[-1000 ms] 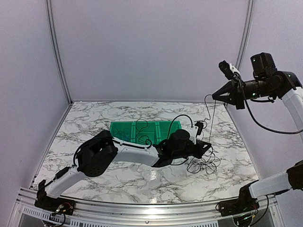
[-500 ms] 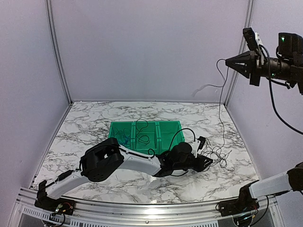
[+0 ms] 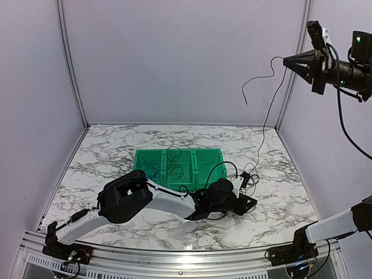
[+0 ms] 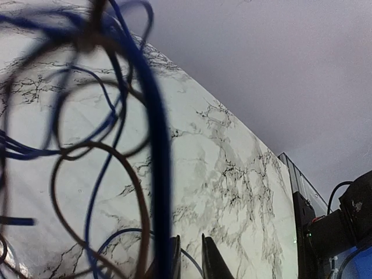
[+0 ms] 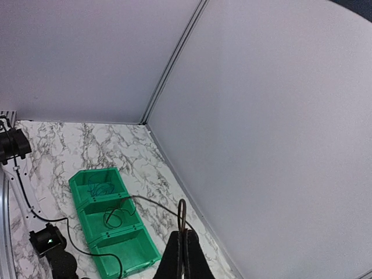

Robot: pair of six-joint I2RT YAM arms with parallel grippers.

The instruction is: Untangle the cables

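My right gripper [image 3: 286, 61] is high at the upper right, shut on a thin black cable [image 3: 265, 123]. The cable hangs down to a small tangle [image 3: 249, 180] on the marble table, and its free end curls in the air to the left. In the right wrist view the fingers [image 5: 185, 237] pinch a small loop of it. My left gripper [image 3: 249, 204] lies low on the table beside the tangle. In the left wrist view blurred blue and dark cables [image 4: 157, 145] cross close in front; the jaws stand almost together, a blue strand crossing the slim gap.
A green bin [image 3: 206, 154] with three compartments stands behind the left arm, a blue coil [image 3: 152, 169] in its left compartment and a black coil [image 3: 176, 170] in the middle. It also shows in the right wrist view [image 5: 135, 256]. Walls enclose the table.
My right gripper has risen up and to the right, drawing the black cable out. The loose tangle on the table has shrunk toward my left gripper, which shifted slightly.
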